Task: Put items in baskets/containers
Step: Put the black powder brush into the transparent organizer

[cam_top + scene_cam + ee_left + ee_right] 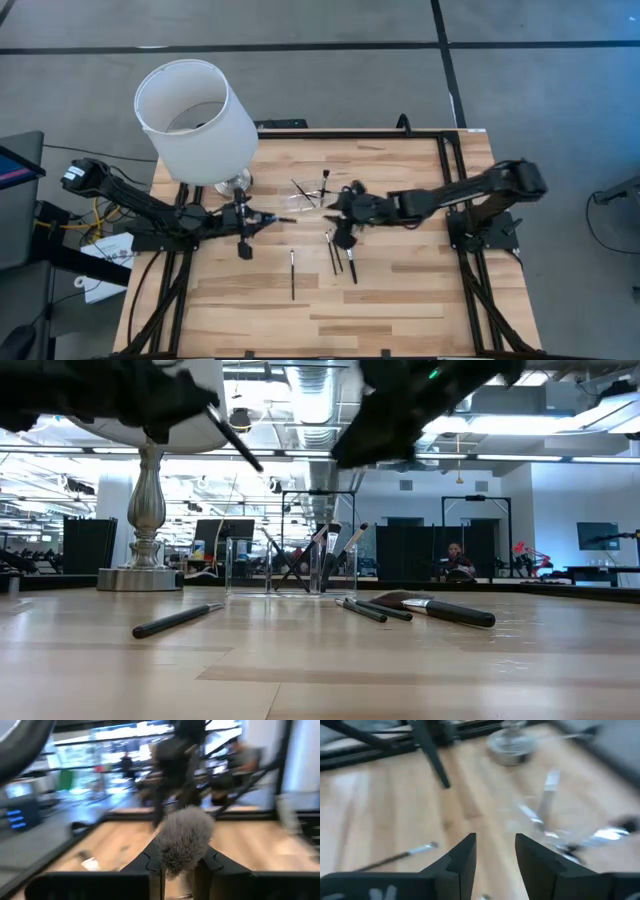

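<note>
My left gripper [262,219] [181,865] hovers over the table left of centre, shut on a makeup brush [280,220] whose dark handle sticks out past the fingers. The clear holder [310,190] [290,565] stands on the table beyond it, with several brushes leaning inside. My right gripper [335,208] [495,845] hangs open and empty just right of the holder [555,820]. Four more brushes lie flat on the wood: one alone [292,272] [180,620] and three close together [333,250] [350,262]. My left gripper pinches the brush between its two fingers, just behind the bristle head [175,862]; the head itself hides the exact place. The fingers lie along the brush, coming from the table's left. The brush [235,440] is lifted clear and slants down toward the right.
A big white lampshade [195,120] on a silver base [145,575] stands at the table's far left, close to the left arm. Black frame rails [445,160] run along the far and right edges. Bare wood lies toward the near edge [330,320].
</note>
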You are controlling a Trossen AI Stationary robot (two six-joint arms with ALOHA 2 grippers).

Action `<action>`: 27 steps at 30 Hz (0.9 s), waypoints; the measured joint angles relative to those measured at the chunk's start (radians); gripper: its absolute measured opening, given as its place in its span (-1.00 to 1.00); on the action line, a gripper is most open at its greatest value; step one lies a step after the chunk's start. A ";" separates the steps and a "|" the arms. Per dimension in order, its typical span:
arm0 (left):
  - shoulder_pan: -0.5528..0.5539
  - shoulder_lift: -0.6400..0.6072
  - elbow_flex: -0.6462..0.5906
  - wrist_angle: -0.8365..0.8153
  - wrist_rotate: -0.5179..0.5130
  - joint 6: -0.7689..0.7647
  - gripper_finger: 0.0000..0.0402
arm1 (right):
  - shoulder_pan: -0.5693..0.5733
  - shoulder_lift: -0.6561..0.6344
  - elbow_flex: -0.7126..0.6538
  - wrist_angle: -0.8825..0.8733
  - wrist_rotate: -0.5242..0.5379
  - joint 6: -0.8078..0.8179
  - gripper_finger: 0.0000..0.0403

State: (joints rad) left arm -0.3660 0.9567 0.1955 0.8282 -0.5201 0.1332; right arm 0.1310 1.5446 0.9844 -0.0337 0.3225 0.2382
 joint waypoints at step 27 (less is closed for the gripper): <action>0.275 0.369 0.034 0.003 -0.082 -0.108 -0.60 | 0.071 -0.117 0.000 -0.068 0.202 -0.003 -0.39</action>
State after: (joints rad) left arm -0.0907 1.3258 0.2291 0.8310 -0.6018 0.0252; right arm 0.2024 1.4281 0.9848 -0.1013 0.5243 0.2356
